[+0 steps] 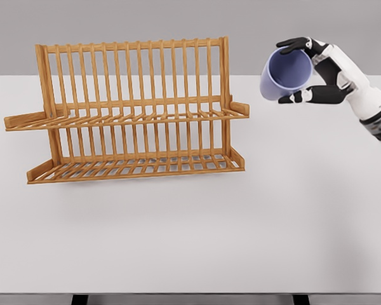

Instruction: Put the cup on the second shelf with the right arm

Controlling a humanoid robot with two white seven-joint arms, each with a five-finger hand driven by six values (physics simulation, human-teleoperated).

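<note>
Cup [286, 74] is riding tilted in the right hand's [317, 70] grasp at upper right, needing leftward carry onto the rack's [130, 114] upper shelf [127, 118].

1. Wooden dish rack [130, 114] standing on the left half of the white bench [197, 241], blocking passage there from back to mid-depth.
2. Upper shelf [127, 118] open toward the front, closed behind by a row of upright slats [133, 70].
3. Lower shelf [136, 166] jutting forward beneath, with a low front rail.
4. End posts [225, 95] closing off the rack's right side at both levels.
5. Open air between that right end and the right hand [311, 70], held above the bench with a lilac cup [286, 75] tilted mouth toward the camera, apart from the rack.
6. Wide bare bench in front of the rack and along the right.
</note>
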